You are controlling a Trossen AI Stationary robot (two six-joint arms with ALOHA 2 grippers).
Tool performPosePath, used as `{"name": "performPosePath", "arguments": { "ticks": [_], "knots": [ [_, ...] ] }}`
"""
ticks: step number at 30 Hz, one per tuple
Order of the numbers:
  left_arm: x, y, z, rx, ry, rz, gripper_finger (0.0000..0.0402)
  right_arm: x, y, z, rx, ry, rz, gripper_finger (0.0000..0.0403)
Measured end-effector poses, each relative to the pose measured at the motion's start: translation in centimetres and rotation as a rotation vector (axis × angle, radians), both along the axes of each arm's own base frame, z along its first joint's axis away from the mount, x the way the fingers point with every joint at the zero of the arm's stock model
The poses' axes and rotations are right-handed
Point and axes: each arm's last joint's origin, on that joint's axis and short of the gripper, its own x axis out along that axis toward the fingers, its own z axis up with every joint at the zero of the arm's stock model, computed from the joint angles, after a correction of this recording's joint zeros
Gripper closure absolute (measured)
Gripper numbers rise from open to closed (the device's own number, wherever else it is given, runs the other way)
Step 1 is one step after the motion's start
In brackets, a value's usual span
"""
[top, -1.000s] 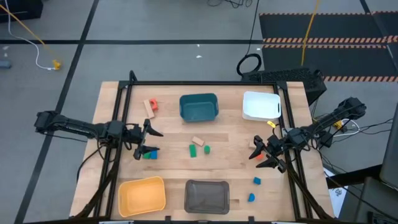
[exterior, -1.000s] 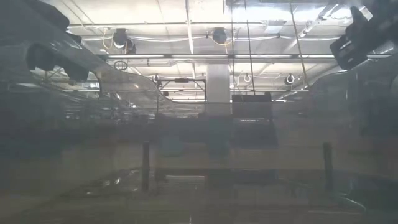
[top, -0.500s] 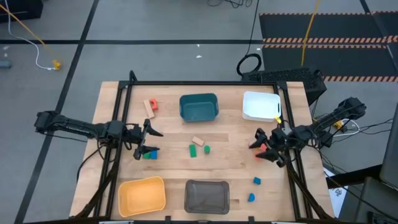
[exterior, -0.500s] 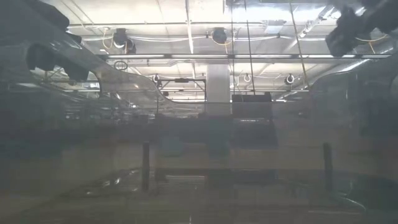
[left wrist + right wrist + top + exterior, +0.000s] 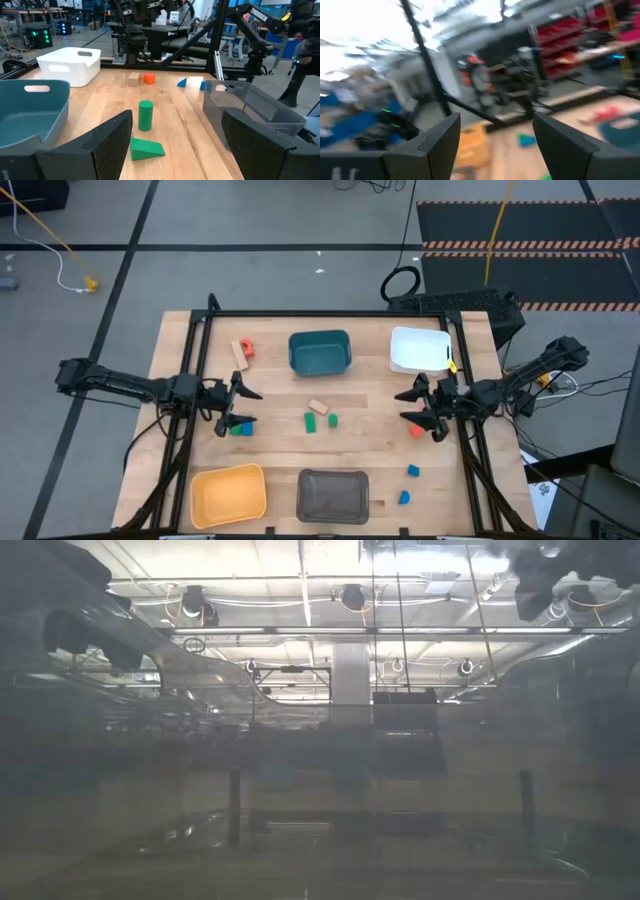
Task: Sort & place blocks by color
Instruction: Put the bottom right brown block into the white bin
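Note:
The blocks lie scattered on the wooden table (image 5: 370,445). A red and a tan one (image 5: 241,350) are at the far left. Two green ones (image 5: 320,421) and a tan one (image 5: 318,407) are mid-table, and two blue ones (image 5: 408,484) at the near right. A red block (image 5: 415,430) lies just below my right gripper (image 5: 408,408), which is open, raised and holds nothing (image 5: 495,135). My left gripper (image 5: 250,408) waits open at the left. It points across the table at the green cylinder (image 5: 145,115) and the green wedge (image 5: 146,147).
Four bins stand on the table: teal (image 5: 320,352) at the far middle, white (image 5: 420,349) at the far right, yellow (image 5: 229,493) at the near left, grey (image 5: 333,494) at the near middle. A black frame (image 5: 330,314) runs round the table.
My right gripper has risen and swung toward the table's far edge, tipping upward as it turned. The red block stays on the table beneath it. My left arm has kept still.

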Motion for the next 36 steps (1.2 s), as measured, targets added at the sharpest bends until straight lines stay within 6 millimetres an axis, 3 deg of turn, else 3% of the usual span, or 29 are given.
{"name": "performPosePath", "arguments": {
  "ticks": [11, 19, 27, 31, 36],
  "knots": [
    [0.0, 0.0, 0.0, 0.000, 0.000, 0.000, 0.0094, 0.9, -0.7, 0.9, 0.017, 0.197, -0.101, 0.0111],
    [0.0, 0.0, 0.0, 0.000, 0.000, 0.000, 0.0094, 1.0, -1.3, 3.1, -0.043, 0.308, -0.147, 0.0108],
    [0.0, 0.0, 0.0, 0.000, 0.000, 0.000, 0.0094, 0.4, -2.3, 5.2, -0.127, 0.546, -0.206, 0.0108],
    [0.0, 0.0, 0.0, 0.000, 0.000, 0.000, 0.0094, 0.0, -2.7, 4.9, -0.159, 0.718, -0.233, 0.0108],
    [0.0, 0.0, 0.0, 0.000, 0.000, 0.000, 0.0094, -0.3, -2.8, 2.7, -0.076, 0.999, -0.169, 0.0108]
  ]
}}
